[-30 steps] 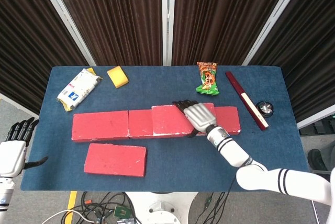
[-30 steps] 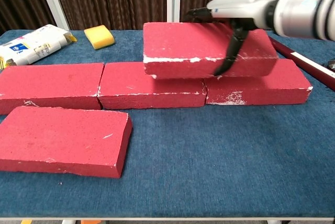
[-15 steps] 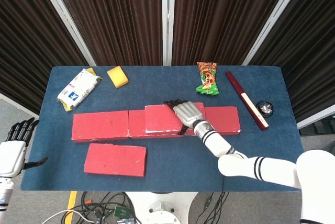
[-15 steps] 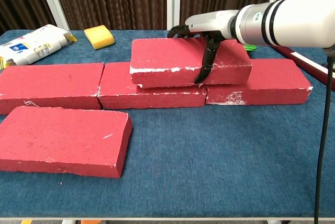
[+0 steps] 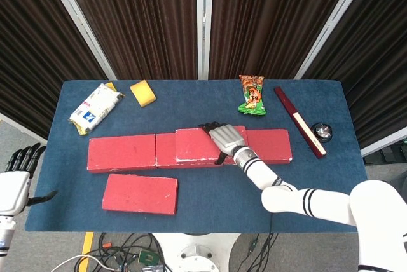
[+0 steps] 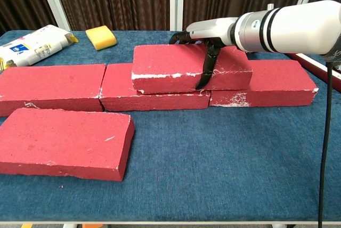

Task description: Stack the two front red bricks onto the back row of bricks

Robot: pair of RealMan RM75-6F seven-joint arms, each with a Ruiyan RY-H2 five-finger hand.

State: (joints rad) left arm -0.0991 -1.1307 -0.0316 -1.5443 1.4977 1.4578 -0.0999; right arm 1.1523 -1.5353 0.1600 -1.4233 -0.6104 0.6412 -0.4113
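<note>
Since 1 s ago we've carried the stacked brick (image 6: 191,67) leftward & down; it now sits on the back row (image 6: 154,94) in mid-frame, bridging the middle and right bricks, w/ its left end short of the left back brick (image 6: 50,87). Our right hand (image 5: 226,138) is clamped on it: fingers (image 6: 181,35) curl over the far top edge, thumb presses the near face, arm entering from the right of the chest view. Whether the brick's full weight rests on the row, we can't tell.

The other front brick (image 6: 63,141) lies flat on the blue table (image 6: 229,169) at lower left, apart from the row.

Our left hand (image 5: 16,180) hangs off the table at the far lower-left edge of the head view, fingers apart, holding nothing.

Along the top of the head view: white packet (image 5: 95,108), yellow sponge (image 5: 142,93), snack bag (image 5: 252,95), dark red bar (image 5: 299,121), small round object (image 5: 322,132).
</note>
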